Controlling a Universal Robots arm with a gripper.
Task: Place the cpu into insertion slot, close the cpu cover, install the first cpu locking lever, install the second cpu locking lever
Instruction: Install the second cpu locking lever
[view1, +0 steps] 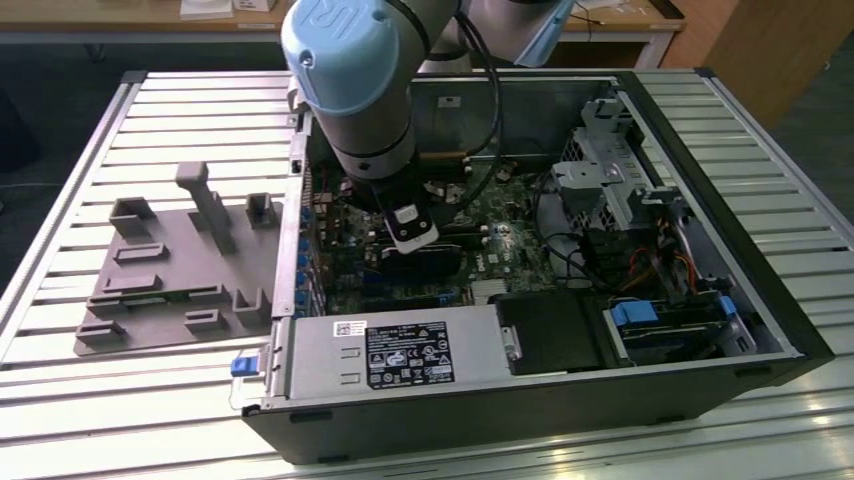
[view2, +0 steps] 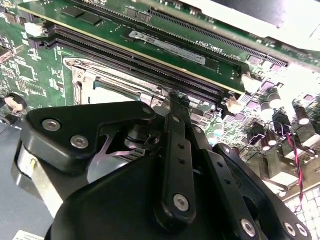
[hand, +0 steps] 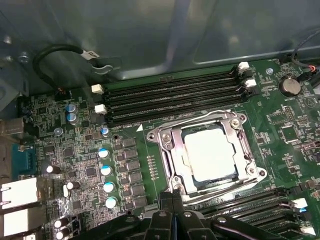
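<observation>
The cpu (hand: 210, 152) lies flat in the insertion slot (hand: 169, 172), its pale silver top showing through the window of the cpu cover (hand: 200, 125). The cover lies down flat over the socket. Thin metal levers run along the frame's sides; whether they are latched I cannot tell. My gripper (hand: 172, 197) hovers just beside the socket's near edge, fingers pressed together with nothing between them. In the second wrist view the gripper (view2: 177, 102) hides part of the cpu (view2: 112, 95) and the cover (view2: 82, 75). In the exterior view the gripper (view1: 407, 235) reaches down into the open computer case.
Long black memory slots (hand: 175, 97) flank the socket on both sides. A black cable loop (hand: 50, 55) and small capacitors (hand: 106, 170) stand nearby. The case holds a power supply (view1: 387, 355) and drive cage (view1: 614, 180). A grey fixture plate (view1: 174, 270) lies on the slatted table.
</observation>
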